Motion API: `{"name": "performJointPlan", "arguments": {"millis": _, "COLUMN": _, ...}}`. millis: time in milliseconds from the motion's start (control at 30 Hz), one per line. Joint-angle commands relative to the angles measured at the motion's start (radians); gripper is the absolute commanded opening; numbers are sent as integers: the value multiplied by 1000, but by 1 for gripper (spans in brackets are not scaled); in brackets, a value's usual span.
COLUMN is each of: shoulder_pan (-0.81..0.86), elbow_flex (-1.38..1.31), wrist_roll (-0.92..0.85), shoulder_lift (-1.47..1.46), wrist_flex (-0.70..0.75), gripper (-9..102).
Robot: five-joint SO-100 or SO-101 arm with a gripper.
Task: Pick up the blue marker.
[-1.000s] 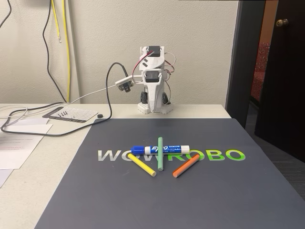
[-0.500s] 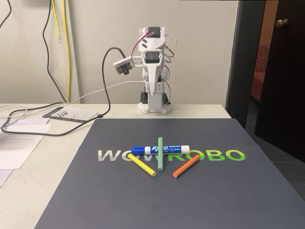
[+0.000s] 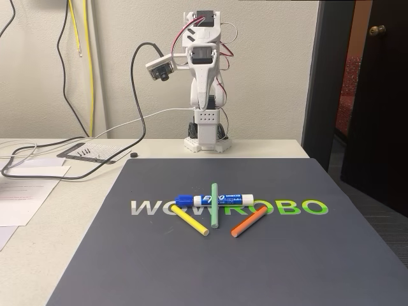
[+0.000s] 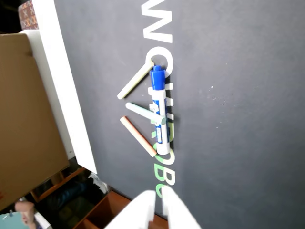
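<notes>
Hovering high above the mat, well apart from everything, the gripper (image 4: 158,198) shows its jaws nearly closed and empty, so approach comes first: descend, open, and straddle the blue marker (image 3: 215,200) lying under the green stick (image 3: 214,205).

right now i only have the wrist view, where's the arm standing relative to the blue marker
Observer: In the fixed view the arm stands upright at the table's back edge, behind the mat. The blue marker lies mid-mat, well in front of it.
Operator: anything beside the mat off my frame
Observer: White papers lie on the table to the mat's left in the fixed view.
Operator: and the other side
Observer: The table ends there, and a dark door stands beyond.
</notes>
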Motion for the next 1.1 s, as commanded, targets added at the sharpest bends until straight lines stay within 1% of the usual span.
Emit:
{"name": "performJointPlan", "arguments": {"millis": 0, "shoulder_pan": 31, "elbow_flex": -48, "wrist_roll": -29, "shoulder_lift": -35, "wrist_flex": -25, "gripper": 1}}
{"name": "performJointPlan", "arguments": {"millis": 333, "shoulder_pan": 143, "elbow_flex": -48, "wrist_roll": -94, "shoulder_lift": -179, "wrist_flex": -121, "gripper": 1}}
{"name": "performJointPlan", "arguments": {"millis": 533, "shoulder_pan": 173, "elbow_flex": -74, "wrist_roll": -98, "shoulder_lift": -279, "wrist_flex": -166, "gripper": 1}}
{"name": "performJointPlan", "arguments": {"millis": 700, "shoulder_pan": 178, "elbow_flex": -183, "wrist_roll": -98, "shoulder_lift": -374, "wrist_flex": -118, "gripper": 1}}
{"name": "performJointPlan", "arguments": {"millis": 867, "shoulder_pan": 150, "elbow_flex": -209, "wrist_roll": -80, "shoulder_lift": -396, "wrist_flex": -127, "gripper": 1}}
{"name": "performJointPlan", "arguments": {"millis": 1067, "shoulder_pan": 115, "elbow_flex": -377, "wrist_roll": -54, "shoulder_lift": -503, "wrist_flex": -23, "gripper": 1}}
